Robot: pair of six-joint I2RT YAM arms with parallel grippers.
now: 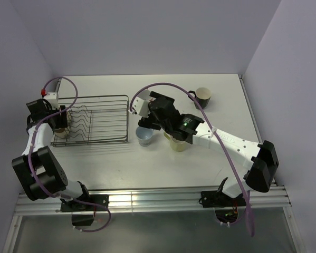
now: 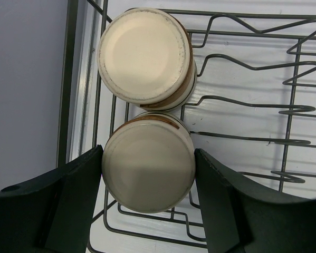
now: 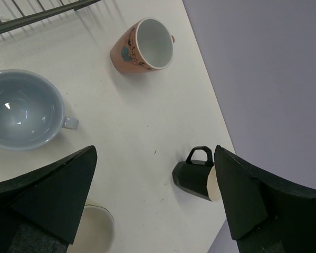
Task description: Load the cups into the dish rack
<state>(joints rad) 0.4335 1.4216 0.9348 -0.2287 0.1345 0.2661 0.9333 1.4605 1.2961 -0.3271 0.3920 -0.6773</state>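
So the white table (image 1: 147, 168) had the rack (image 1: 94, 141) sitting on its left side, toward the far half. The left gripper (image 2: 148, 154) was down at the rack's left end, and its two dark fingers (image 2: 73, 200) were closed onto the sides of the near brown cup (image 2: 147, 171), one pressed against each side as far as the wrist view showed. That cup sat bottom-up in the rack, cream base facing the camera, with the far brown cup (image 2: 144, 55) bottom-up right behind it, the two just about touching. The right gripper (image 3: 155, 150) hung over the middle of the table with its jaws spread wide and nothing in them. The other four cups were out on the table. The blue mug (image 1: 145, 135) stood mouth-up just off the rack's near right corner, and the yellow mug (image 1: 178, 143) was just right of it, half hidden under the right arm. The black mug (image 1: 202, 96) stood upright on its own at the far right. The pink cup (image 3: 144, 45) only showed clearly in the right wrist view, out past the blue mug and close to the rack's edge.
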